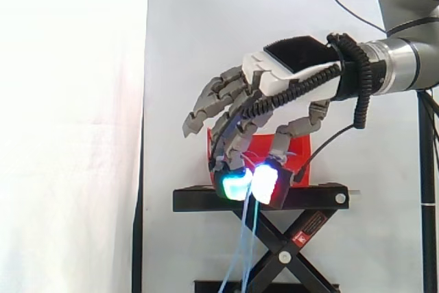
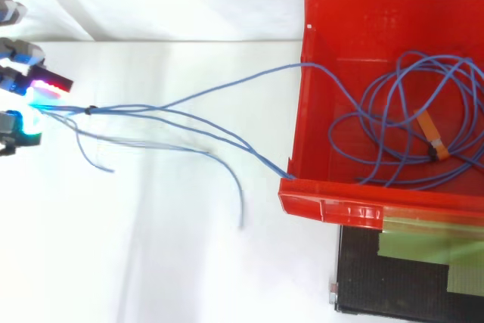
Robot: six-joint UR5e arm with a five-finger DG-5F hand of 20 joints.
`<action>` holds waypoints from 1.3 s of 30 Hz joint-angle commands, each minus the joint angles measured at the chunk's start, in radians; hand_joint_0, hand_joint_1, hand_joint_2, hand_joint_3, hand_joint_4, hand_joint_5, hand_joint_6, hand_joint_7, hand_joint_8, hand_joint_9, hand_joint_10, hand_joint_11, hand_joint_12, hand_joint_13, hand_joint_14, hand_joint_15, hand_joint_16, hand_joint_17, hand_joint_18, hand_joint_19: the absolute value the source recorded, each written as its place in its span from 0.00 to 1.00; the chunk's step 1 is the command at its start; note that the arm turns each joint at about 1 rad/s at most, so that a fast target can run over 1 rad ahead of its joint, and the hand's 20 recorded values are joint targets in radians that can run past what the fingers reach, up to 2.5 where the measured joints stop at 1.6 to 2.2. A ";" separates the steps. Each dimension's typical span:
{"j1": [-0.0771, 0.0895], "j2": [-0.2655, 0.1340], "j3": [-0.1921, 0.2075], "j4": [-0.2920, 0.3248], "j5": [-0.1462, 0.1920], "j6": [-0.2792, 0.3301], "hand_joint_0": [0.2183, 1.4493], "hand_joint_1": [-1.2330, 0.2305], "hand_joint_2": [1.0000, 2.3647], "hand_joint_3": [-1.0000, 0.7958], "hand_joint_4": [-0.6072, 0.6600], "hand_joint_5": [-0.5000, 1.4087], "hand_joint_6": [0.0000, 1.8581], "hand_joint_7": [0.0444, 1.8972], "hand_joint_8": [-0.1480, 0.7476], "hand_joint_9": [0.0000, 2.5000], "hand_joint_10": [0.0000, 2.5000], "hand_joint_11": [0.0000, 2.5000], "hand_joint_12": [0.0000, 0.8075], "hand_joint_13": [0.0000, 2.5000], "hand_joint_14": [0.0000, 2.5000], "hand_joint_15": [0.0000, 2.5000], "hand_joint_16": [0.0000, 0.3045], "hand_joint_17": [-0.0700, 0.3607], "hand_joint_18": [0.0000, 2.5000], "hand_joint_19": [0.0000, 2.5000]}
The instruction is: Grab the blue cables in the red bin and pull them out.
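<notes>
Pinching blue cables [image 2: 89,110] left of the red bin [image 2: 325,206]
Hand [image 1: 288,66] fingertips [image 1: 236,184] clamp the strands; they stretch right over the bin's left wall to coils lying inside.

Robot hand [image 2: 23,77] cut by left edge; red bin [image 2: 333,206], blue cables [image 2: 136,107] by right edge.

the black stand [image 1: 322,199] was a scissor lift: a flat top plate over crossed legs and a base bar. the red bin [image 2: 333,208] sat upright directly on that plate. from above, bare black plate showed beside the bin, bearing a pale patch [image 2: 423,251].
</notes>
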 commanded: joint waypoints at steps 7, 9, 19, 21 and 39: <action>0.038 0.000 0.000 0.013 0.083 0.917 0.59 0.30 0.00 0.00 0.59 0.79 0.18 0.35 0.45 0.39 0.01 0.25 0.36 0.24 0.01 0.20 0.12 0.36 0.18 0.27; 0.041 0.000 -0.002 0.013 0.091 0.941 0.59 0.30 0.00 0.00 0.59 0.79 0.18 0.35 0.45 0.39 0.01 0.25 0.36 0.24 0.01 0.20 0.12 0.36 0.18 0.27; 0.076 0.000 -0.003 -0.016 0.175 1.231 0.59 0.30 0.00 0.00 0.59 0.79 0.18 0.35 0.45 0.39 0.01 0.25 0.36 0.24 0.01 0.20 0.12 0.36 0.17 0.27; 0.083 0.000 -0.005 -0.030 0.192 1.297 0.59 0.30 0.00 0.00 0.59 0.79 0.18 0.35 0.45 0.39 0.01 0.25 0.36 0.24 0.01 0.20 0.12 0.36 0.17 0.27; 0.104 0.000 -0.003 -0.009 0.286 1.668 0.58 0.30 0.00 0.00 0.59 0.79 0.16 0.36 0.45 0.39 0.01 0.25 0.36 0.24 0.01 0.21 0.12 0.36 0.17 0.27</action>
